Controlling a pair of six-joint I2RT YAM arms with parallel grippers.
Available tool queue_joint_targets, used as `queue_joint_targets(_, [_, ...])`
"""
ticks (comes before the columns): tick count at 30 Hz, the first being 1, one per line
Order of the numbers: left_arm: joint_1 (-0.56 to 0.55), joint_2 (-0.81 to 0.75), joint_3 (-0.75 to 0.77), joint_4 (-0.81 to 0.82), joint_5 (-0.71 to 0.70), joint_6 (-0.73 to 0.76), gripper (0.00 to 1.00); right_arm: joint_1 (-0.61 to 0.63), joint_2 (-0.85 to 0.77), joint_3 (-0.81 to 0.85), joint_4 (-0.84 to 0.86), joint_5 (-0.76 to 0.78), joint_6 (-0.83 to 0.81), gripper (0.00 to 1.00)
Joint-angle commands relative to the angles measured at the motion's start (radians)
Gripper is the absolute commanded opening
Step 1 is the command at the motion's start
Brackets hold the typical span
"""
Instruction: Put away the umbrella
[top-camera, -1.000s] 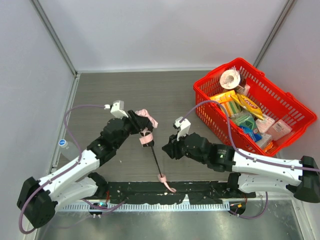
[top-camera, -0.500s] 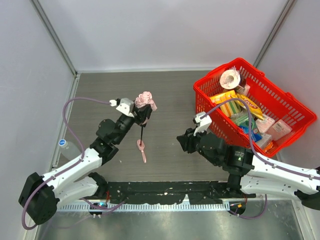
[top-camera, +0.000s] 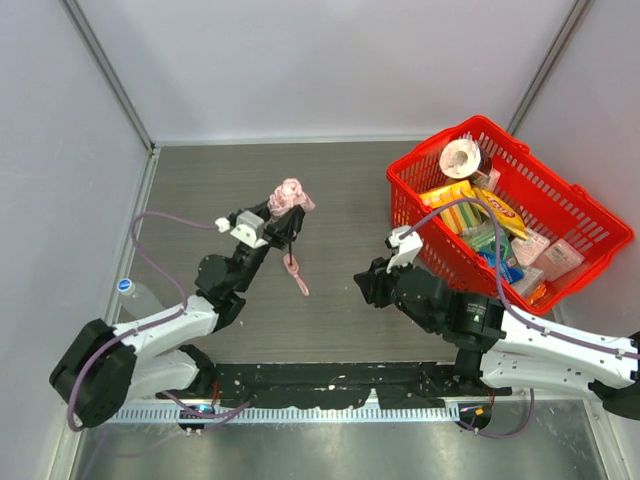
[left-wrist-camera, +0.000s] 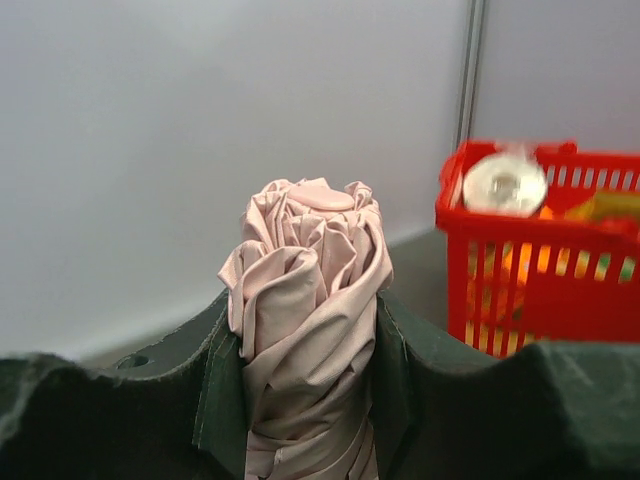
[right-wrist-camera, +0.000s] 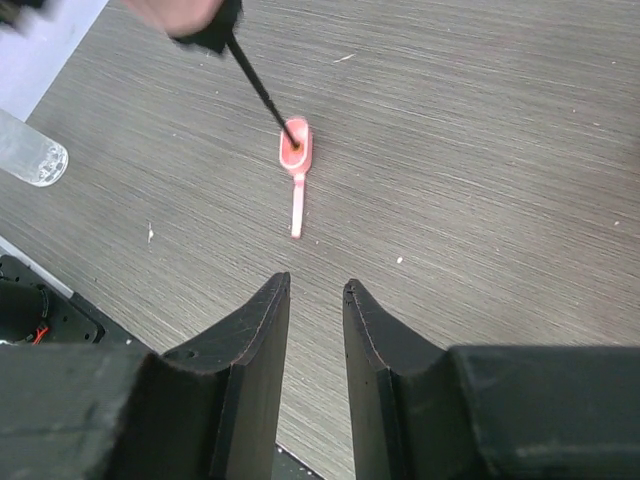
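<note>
The left wrist view shows the left pincer (left-wrist-camera: 302, 345) pinching the umbrella (left-wrist-camera: 305, 270) by its crumpled pale-pink canopy, centre frame. Only the right wrist view shows the pink handle (right-wrist-camera: 296, 147), upper middle, and the right pincer (right-wrist-camera: 315, 295) slightly parted, empty.

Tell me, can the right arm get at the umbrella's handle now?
Probably yes: the right gripper is empty and faces the handle, with only bare table between. The left gripper holds the fabric end.

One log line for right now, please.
left gripper: shut on umbrella | shaft: extended, handle end down | right gripper: empty, slightly open
</note>
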Motion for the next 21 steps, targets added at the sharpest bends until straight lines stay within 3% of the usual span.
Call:
queue_joint_targets(1, [-0.029,0.12,-0.215,0.402,-0.057,-0.037,0.0,0.0,0.009,-0.028,0.047,0.029,0.028,0.33])
queue_joint_targets(7, [-0.072,0.24,-0.341,0.434,-0.097,-0.081,0.0,-0.003,0.038,-0.045,0.05,0.01,0.032,0.33])
queue_joint_targets(13, [-0.072,0.257,-0.329,0.435,-0.093,-0.123,0.0,-0.003,0.056,-0.035,0.059,-0.006,0.037,0.33])
queue_joint_targets(15, [-0.072,0.21,-0.288,0.367,-0.166,-0.22,0.0,-0.003,0.061,-0.03,0.061,-0.01,0.037,0.33])
queue_joint_targets(16, [-0.072,0.152,-0.228,0.248,-0.175,-0.26,0.0,-0.005,0.061,-0.025,0.059,-0.013,0.035,0.33])
queue_joint_targets(19, [-0.072,0.005,0.075,-0.575,-0.215,-0.394,0.0,-0.005,0.058,-0.019,0.047,-0.015,0.043,0.33])
queue_joint_targets(21, [-0.066,0.034,0.221,-0.864,-0.28,-0.466,0.01,-0.003,0.047,-0.019,0.039,-0.015,0.049,0.33])
